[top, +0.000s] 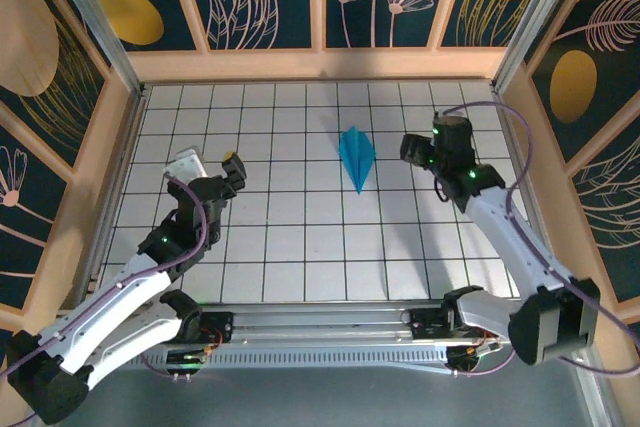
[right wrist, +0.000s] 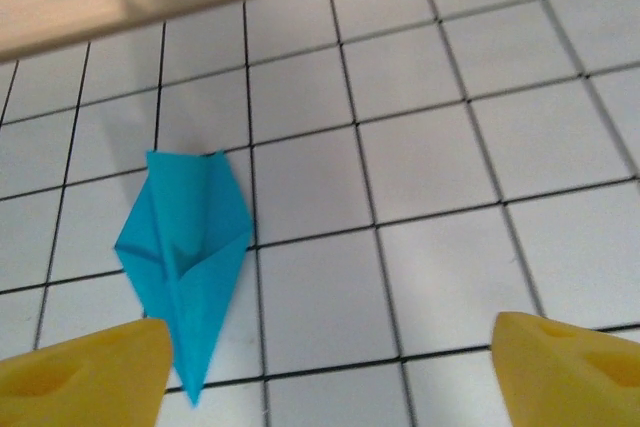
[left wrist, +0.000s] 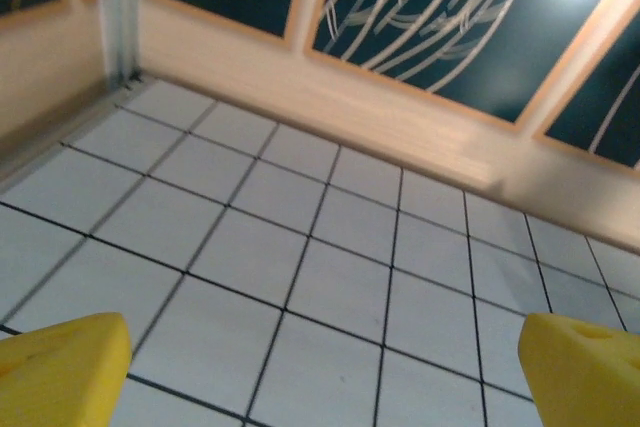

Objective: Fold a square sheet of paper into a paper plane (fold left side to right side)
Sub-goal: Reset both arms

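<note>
The paper plane (top: 357,157) lies flat on the tiled table (top: 300,247), in the upper middle of the overhead view and the lower left of my right wrist view, its tip pointing toward the bottom of the frame. My right gripper (right wrist: 325,382) hangs near it, fingers spread and empty. My left gripper (left wrist: 320,377) is spread too, well apart from it. I judge the plane featherlight, limp and easily crumpled, so I would pinch it gently along the layered centre crease.
</note>
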`<move>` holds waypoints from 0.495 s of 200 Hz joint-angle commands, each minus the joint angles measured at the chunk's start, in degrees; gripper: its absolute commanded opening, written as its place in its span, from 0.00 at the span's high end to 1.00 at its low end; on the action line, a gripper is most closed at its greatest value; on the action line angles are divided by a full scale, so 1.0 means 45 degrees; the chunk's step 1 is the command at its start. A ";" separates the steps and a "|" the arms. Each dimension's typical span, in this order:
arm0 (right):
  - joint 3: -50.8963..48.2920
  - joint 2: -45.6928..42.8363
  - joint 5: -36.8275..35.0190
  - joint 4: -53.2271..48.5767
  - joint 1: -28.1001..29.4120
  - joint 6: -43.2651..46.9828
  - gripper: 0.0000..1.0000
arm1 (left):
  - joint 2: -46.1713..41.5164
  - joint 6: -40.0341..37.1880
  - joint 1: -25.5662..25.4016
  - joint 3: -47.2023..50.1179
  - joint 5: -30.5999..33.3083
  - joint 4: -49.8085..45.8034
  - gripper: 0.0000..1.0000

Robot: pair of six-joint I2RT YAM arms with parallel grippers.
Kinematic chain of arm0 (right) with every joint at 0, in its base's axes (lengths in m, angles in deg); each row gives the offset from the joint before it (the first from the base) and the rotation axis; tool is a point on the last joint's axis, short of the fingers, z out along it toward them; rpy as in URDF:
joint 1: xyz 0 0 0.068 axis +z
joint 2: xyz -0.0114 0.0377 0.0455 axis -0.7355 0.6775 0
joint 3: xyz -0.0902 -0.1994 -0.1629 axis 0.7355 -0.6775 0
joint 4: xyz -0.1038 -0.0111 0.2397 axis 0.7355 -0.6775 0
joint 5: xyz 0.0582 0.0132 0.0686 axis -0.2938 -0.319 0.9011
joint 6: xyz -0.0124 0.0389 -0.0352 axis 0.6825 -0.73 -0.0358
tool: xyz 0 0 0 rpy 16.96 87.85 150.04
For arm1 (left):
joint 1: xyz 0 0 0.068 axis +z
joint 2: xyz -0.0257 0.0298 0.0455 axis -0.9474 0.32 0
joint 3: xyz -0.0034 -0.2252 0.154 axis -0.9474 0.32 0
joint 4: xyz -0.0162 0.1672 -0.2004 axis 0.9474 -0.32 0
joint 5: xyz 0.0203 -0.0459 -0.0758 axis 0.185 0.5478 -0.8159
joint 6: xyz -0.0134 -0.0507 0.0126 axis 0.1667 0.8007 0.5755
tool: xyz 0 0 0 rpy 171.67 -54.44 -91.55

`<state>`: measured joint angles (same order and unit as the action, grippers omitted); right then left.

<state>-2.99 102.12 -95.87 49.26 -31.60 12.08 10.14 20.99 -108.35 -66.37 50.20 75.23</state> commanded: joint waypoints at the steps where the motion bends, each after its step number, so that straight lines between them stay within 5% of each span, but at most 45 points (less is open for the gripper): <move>1: -0.1671 -0.1209 -0.0298 0.2978 -0.0753 0.0851 0.10 | -0.0066 -0.1720 0.0084 0.0198 0.1346 0.0893 0.01; 15: -0.3224 -0.2035 -0.0563 0.4690 -0.1263 0.1012 0.01 | -0.0075 -0.2641 0.0107 0.0690 0.1431 0.1954 0.01; 71: -0.7225 -0.2059 0.0705 1.0000 -0.4123 0.1245 0.01 | 0.0227 -0.4941 0.0173 0.2914 0.2434 0.6061 0.01; 99: -0.8962 -0.1061 0.1211 1.4137 -0.4436 0.1751 0.01 | 0.0995 -0.5183 0.0688 0.3270 0.2510 0.6639 0.01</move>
<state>-38.27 94.17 -93.93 91.20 -50.84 17.28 12.46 1.54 -107.28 -52.93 59.09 97.48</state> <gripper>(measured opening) 0.992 0.988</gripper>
